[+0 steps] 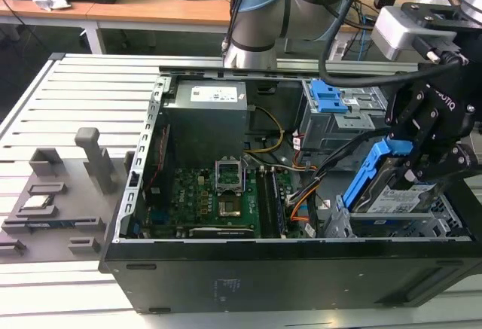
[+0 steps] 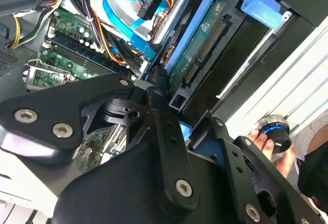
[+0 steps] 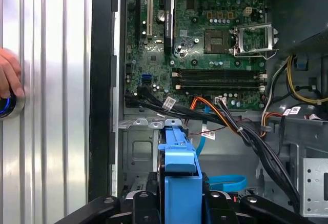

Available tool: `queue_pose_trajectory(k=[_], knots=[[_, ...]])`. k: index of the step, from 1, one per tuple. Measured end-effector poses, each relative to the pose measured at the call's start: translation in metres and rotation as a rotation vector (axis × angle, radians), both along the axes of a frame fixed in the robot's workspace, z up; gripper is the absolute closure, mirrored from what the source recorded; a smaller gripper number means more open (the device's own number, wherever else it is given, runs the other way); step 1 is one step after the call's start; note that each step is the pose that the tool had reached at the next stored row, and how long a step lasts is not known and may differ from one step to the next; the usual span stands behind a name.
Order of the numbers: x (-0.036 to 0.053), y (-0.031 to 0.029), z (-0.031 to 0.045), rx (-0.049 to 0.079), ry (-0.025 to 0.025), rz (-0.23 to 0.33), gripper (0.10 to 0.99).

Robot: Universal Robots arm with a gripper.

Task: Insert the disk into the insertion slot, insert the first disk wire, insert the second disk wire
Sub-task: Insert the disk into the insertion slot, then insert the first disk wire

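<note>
The disk (image 1: 393, 196), a silver drive with a white label in a blue carrier (image 1: 368, 172), hangs tilted, its low end inside the insertion slot (image 1: 422, 227), the low grey cage at the case's front on the exterior view's right. My gripper (image 1: 419, 169) is shut on its raised end. In the second wrist view the disk's green underside (image 2: 204, 43) runs between the black gripper links. In the first wrist view the blue carrier (image 3: 179, 175) stands between the fingers. A blue flat wire (image 2: 119, 7) and a black plug on red and yellow wires (image 2: 148, 1) lie loose beside the disk.
A taller grey cage with a blue latch (image 1: 328, 99) stands behind the slot. Motherboard (image 1: 218, 197), power supply (image 1: 207, 111) and black cable bundles (image 3: 256, 142) take up the rest of the case. A person's hand (image 2: 266, 143) rests on a round knob (image 2: 275, 131) outside the case wall.
</note>
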State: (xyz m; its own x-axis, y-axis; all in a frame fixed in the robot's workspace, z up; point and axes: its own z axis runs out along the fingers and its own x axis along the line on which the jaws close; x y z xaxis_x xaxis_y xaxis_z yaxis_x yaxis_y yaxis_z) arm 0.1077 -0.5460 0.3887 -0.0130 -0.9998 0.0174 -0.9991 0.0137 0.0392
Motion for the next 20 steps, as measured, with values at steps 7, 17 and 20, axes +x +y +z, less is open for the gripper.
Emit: queue_pose_trajectory(k=[7,17,20], knots=[[0.0000,0.0000,-0.0006,0.000,0.0001,0.000,0.647],[0.0000,0.0000,-0.0010,0.000,0.0000,0.000,0.980],[0.0000,0.0000,-0.0011,-0.001,0.0000,0.000,0.980]])
